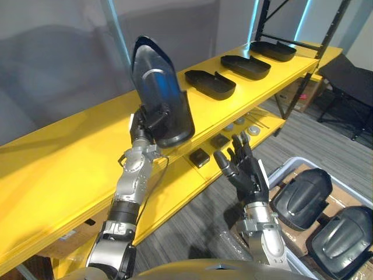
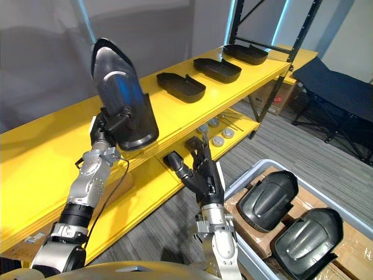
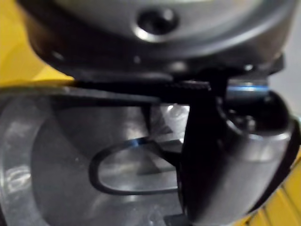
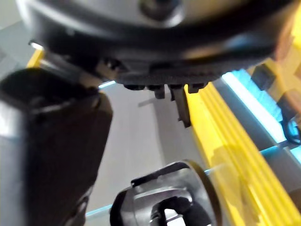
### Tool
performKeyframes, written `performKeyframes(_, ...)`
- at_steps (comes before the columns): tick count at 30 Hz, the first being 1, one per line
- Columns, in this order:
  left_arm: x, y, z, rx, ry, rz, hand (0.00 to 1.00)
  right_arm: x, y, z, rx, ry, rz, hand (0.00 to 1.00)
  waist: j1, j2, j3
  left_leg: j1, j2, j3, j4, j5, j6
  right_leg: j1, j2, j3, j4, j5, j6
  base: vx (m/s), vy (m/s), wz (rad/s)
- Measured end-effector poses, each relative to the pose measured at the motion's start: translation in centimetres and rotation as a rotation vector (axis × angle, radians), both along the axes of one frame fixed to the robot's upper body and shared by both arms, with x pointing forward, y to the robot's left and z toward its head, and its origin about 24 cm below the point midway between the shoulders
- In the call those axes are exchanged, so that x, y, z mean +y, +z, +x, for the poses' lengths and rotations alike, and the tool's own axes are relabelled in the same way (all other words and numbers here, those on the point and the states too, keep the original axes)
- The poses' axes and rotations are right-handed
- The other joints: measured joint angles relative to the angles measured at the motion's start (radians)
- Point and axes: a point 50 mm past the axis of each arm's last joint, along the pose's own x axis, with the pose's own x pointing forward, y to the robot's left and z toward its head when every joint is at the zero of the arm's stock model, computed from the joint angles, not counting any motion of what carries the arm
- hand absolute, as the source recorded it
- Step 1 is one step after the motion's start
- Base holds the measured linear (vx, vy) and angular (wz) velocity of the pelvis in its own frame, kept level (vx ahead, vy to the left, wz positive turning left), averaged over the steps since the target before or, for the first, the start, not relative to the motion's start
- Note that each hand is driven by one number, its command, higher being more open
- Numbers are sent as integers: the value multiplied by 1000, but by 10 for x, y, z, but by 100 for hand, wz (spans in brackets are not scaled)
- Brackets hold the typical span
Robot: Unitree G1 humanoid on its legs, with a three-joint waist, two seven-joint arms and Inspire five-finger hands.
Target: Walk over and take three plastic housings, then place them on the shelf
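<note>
Over the left stretch of the yellow shelf (image 1: 70,146), the left hand (image 1: 145,125) pinches a black plastic housing (image 1: 157,87) by its lower edge and holds it upright, tip high, likely so it can tip down flat onto the open board. Further along to the far right lie three housings (image 1: 210,83) in a row, hollow side up and well apart, so this free spot looks like the next slot. The right hand (image 1: 247,172) hovers in front of the shelf with its fingers spread, holding nothing. Near right, a grey bin (image 1: 285,166) holds more housings (image 1: 303,198) on cardboard. The picture's edge cuts the bin off, so the count is unknown. The left fingers hide behind the shell.
</note>
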Motion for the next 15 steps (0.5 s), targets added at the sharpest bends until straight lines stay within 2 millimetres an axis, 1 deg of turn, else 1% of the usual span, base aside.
performKeyframes(2,6,2,4,4,36,3,0,1,-5,-6,34,16,-5,100,0,0,0,-1,0,13,-4,2,1,-10,1,14,0,6,0,-26,-2,-21)
performKeyframes(3,12,2,4,8,56,5,0,3,-7,-9,49,44,-11,100,-6,0,0,-1,0,20,-4,2,1,-14,2,20,0,9,0,-30,1,-18)
performKeyframes(5,16,1,4,28,67,8,0,6,-9,-12,65,79,-18,100,-17,0,0,-1,-1,22,-4,2,1,-15,2,20,-1,12,-1,-38,-4,-7)
performKeyframes(8,19,-3,4,70,79,-7,0,13,-10,-15,77,107,-5,100,-23,1,1,-4,-1,27,-8,2,1,-23,3,23,-1,15,-1,-50,-14,-5)
performKeyframes(11,18,-9,13,150,103,-4,0,20,-11,-17,90,141,-1,100,-24,3,2,-15,-1,29,-11,9,3,-37,5,27,-2,22,-5,-57,-17,-3)
performKeyframes(13,20,-6,19,174,139,-7,0,25,-13,-19,105,176,-6,100,-26,9,6,-38,-1,40,-12,16,5,-67,7,37,-3,32,-9,-64,-15,-12)
performKeyframes(15,23,-5,20,191,171,-10,0,28,-15,-20,127,185,-3,100,-29,13,13,-46,0,47,-12,19,6,-80,9,46,-3,37,-11,-26,-8,-12)
